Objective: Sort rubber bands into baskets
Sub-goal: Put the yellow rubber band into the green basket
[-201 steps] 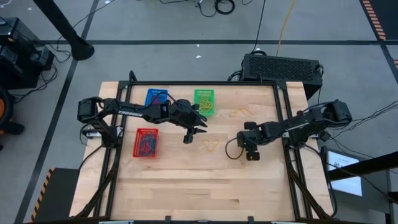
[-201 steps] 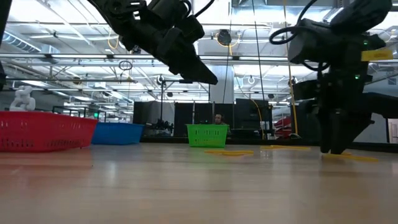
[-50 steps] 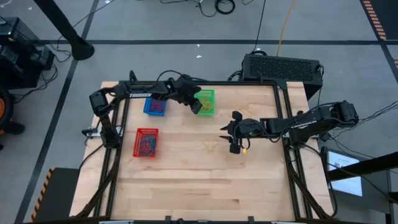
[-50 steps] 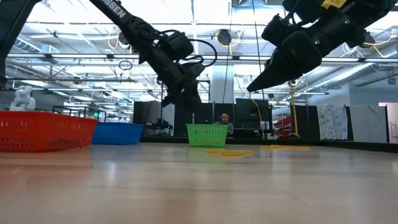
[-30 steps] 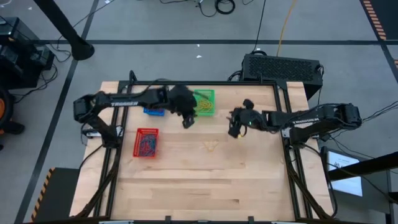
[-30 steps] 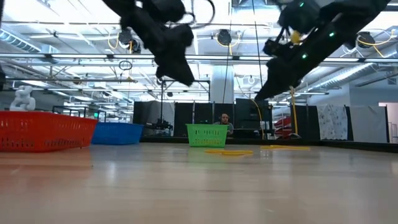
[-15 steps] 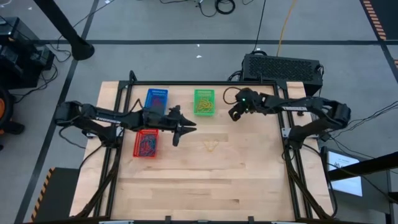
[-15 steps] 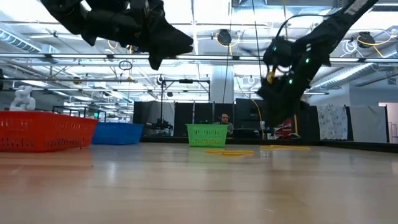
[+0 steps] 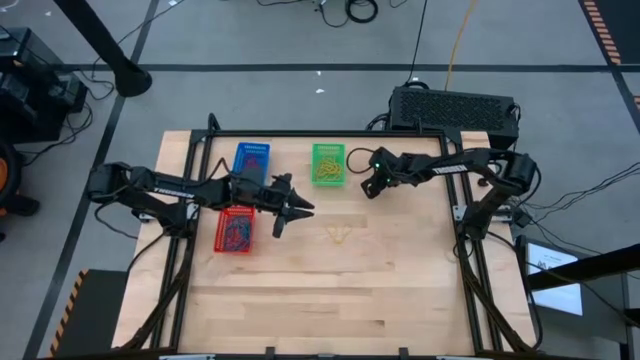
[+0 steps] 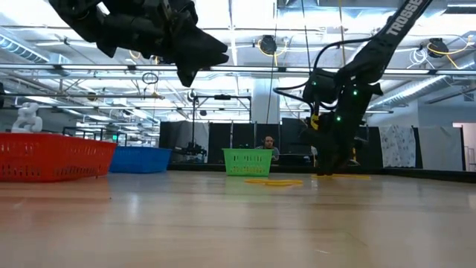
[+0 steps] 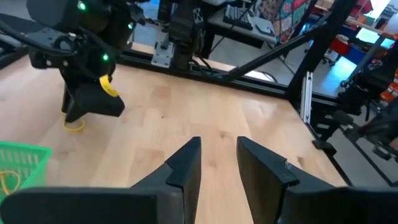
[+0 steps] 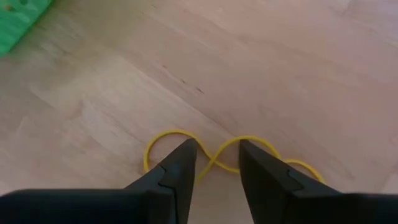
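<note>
Yellow rubber band [image 12: 217, 154] now lies between the right gripper [image 12: 214, 163] and its parted fingers — it has swung in beside the green basket [image 9: 328, 163]; pickup looks imminent. Left gripper [image 9: 289, 208] hovers mid-table, fingers apart, empty.

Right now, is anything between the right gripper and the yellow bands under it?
Nothing visible. The right gripper hangs open directly over the twisted yellow rubber bands lying on bare table, with the green basket close beside.
</note>
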`<state>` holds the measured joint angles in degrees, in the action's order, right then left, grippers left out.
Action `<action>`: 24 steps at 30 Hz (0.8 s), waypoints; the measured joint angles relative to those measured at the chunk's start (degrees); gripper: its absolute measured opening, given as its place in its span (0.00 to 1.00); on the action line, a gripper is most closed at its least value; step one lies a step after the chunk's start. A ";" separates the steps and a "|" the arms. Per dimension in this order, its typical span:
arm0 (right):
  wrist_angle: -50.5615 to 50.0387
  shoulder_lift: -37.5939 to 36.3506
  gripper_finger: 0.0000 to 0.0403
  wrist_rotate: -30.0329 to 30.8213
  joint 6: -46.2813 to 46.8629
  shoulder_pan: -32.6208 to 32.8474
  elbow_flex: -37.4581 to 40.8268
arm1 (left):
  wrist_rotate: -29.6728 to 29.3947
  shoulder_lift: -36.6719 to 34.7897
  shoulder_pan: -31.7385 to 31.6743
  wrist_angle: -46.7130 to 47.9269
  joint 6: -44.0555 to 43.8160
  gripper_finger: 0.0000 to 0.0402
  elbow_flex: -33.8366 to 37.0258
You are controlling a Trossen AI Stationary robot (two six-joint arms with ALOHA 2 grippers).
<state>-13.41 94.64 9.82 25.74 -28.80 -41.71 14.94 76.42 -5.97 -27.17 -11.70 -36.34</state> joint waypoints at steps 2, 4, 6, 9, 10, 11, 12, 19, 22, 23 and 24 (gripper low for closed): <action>-1.10 -0.41 0.27 -0.05 0.26 0.00 -0.01 | 0.00 0.00 0.04 0.45 0.02 0.27 0.00; -1.58 -0.71 0.21 -0.30 -0.03 0.00 0.07 | 0.00 0.00 0.02 0.67 0.02 0.27 0.00; -1.76 -1.21 0.12 -0.63 -1.13 0.00 0.15 | 0.00 0.00 0.02 0.78 0.03 0.27 0.00; -0.49 -2.11 0.02 -0.10 -3.98 0.37 0.36 | -0.02 0.00 0.02 0.76 1.53 0.27 -0.02; -0.37 -2.81 0.02 0.26 -4.26 0.62 0.49 | -0.04 0.02 0.14 0.62 3.15 0.27 0.02; -0.13 -3.64 0.02 0.46 -4.69 0.91 0.69 | -0.13 0.35 0.36 -0.09 5.14 0.27 0.18; 0.70 -4.73 0.01 0.58 -5.23 1.20 0.71 | -0.20 0.98 0.62 -1.70 7.25 0.27 0.43; 1.69 -15.71 0.00 2.26 -5.93 4.92 0.52 | -0.22 8.30 2.40 -25.83 9.46 0.27 5.60; 2.63 -20.42 0.00 2.15 -5.50 7.62 0.50 | -0.26 12.49 2.40 -30.16 9.06 0.27 5.86; 3.00 -21.78 0.00 2.07 -5.30 8.71 0.50 | -0.26 13.86 2.40 -31.46 9.05 0.27 5.86; 3.21 -22.94 0.00 2.07 -4.96 9.93 0.50 | -0.26 15.12 2.42 -32.88 9.04 0.27 5.86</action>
<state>-10.20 71.70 11.89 20.77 -18.87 -41.21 14.68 91.54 -3.55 -60.05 -2.67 -30.48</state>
